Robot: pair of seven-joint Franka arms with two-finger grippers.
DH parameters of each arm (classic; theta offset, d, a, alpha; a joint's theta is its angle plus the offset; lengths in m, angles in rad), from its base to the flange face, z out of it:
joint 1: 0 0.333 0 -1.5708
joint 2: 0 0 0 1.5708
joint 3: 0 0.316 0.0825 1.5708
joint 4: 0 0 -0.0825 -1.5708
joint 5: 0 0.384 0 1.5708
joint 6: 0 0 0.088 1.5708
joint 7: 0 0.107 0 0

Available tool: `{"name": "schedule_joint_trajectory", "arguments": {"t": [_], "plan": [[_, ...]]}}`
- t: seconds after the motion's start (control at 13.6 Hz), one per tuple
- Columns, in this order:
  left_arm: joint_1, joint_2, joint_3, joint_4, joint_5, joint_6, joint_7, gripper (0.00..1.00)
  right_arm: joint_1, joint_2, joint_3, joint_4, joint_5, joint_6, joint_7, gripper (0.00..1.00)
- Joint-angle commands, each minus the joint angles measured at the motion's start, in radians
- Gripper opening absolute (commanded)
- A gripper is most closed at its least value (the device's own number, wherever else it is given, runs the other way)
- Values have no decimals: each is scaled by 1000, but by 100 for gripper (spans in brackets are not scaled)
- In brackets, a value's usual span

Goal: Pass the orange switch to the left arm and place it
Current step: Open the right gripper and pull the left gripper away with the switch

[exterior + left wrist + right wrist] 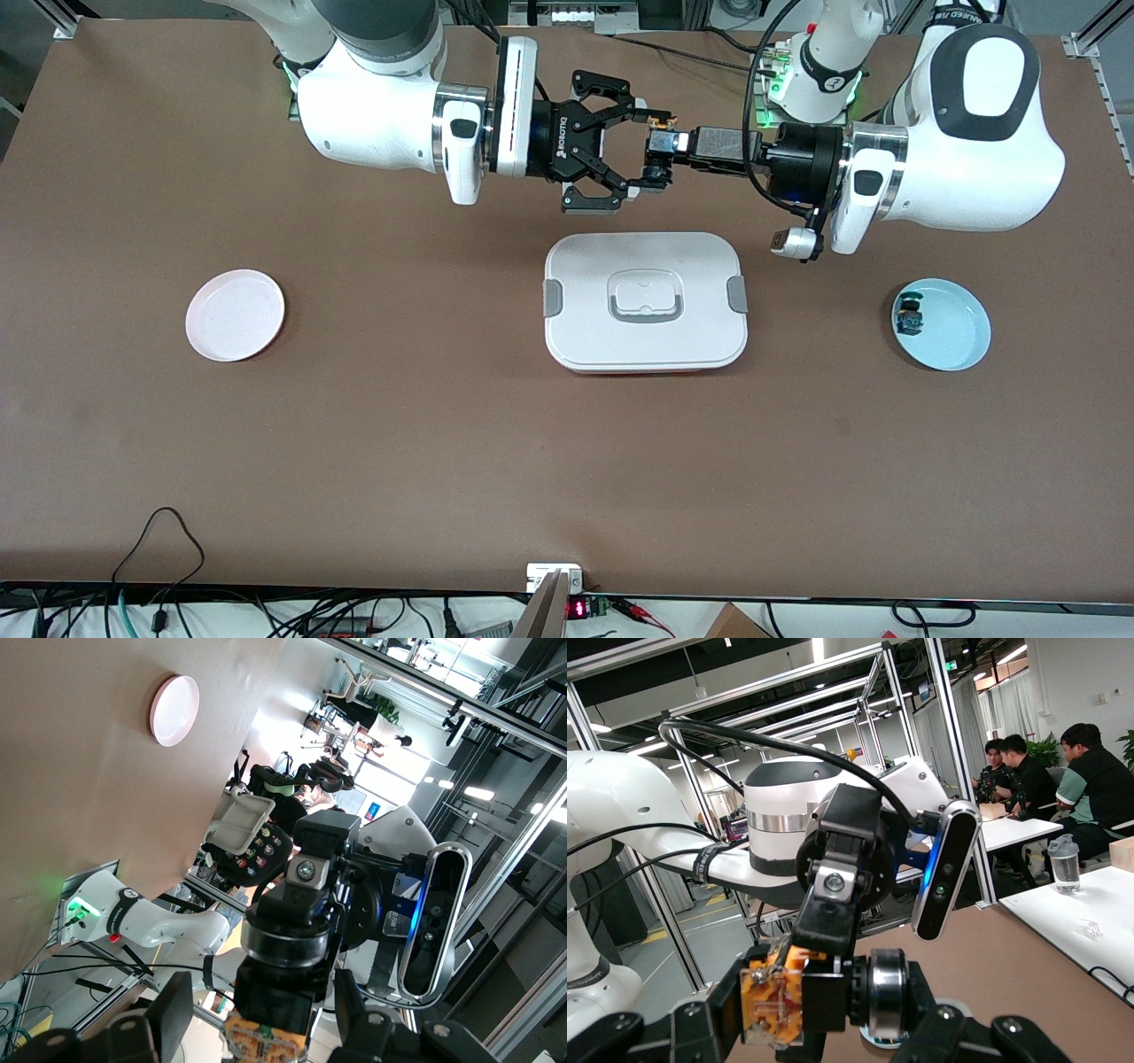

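Front view: the handover is caught mid-air, above the desk [354, 461] strip between the robots' bases and the large white rounded-rectangle plastic box [646, 301] with grey side clips. The tiny black part with an orange middle, the orange switch [657, 120], is seen between the two grippers where they meet. The right gripper [640, 151] is closed on it, its black linkage fingers drawn in around the part. The left gripper [660, 142] is also at the switch, but its fingers are still parted and not yet gripping. In the right wrist view the switch [772, 1003] is shown as an orange, ribbed plastic body in a dark frame. So pickup and lift are judged done; release by one arm, the carry past the box and placement on the round glossy pink plate [235, 315] are judged left. A similar small blue-green part [908, 316] is left lying in the round pale-blue plate [952, 341].
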Motion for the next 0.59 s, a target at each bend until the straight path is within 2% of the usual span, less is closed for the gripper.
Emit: {"name": "schedule_joint_trajectory", "arguments": {"t": [0.0,0.22,0.44,0.51], "plan": [[2,-29,-3,-26,-17,14,-11,61,-3,-1,-1,11,17,-10,-23,0],[7,-27,-1,-21,-17,14,0,39,-3,-1,-1,8,17,-10,-35,0],[16,-26,-1,-20,-17,13,1,11,-3,-1,-1,6,18,-11,-32,2],[16,-26,-1,-20,-17,13,0,3,-5,-4,-3,6,21,-11,-23,47]]}}
